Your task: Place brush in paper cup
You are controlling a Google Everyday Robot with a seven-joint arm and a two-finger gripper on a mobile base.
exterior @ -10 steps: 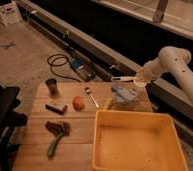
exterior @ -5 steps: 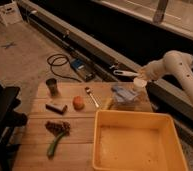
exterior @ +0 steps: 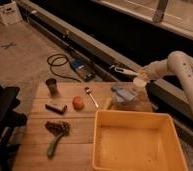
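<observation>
Claw: we see the claw (exterior: 140, 74) at the end of the white arm (exterior: 177, 65), raised over the far right corner of the bench (exterior: 40, 135), closed on the brush.
Brush: our brush (exterior: 124, 71) sticks out leftward from the claw, roughly level, in the air.
Paper cup: the paper cup (exterior: 139, 84) sits just below the claw; we cannot tell whether it touches the brush.
Near the cup: a blue cloth (exterior: 123, 93).
Front right: a big yellow bin (exterior: 136, 142).
Elsewhere on the bench: a dark cup (exterior: 52, 86), an orange fruit (exterior: 78, 103), a spoon (exterior: 91, 96), a green pod (exterior: 53, 146).
</observation>
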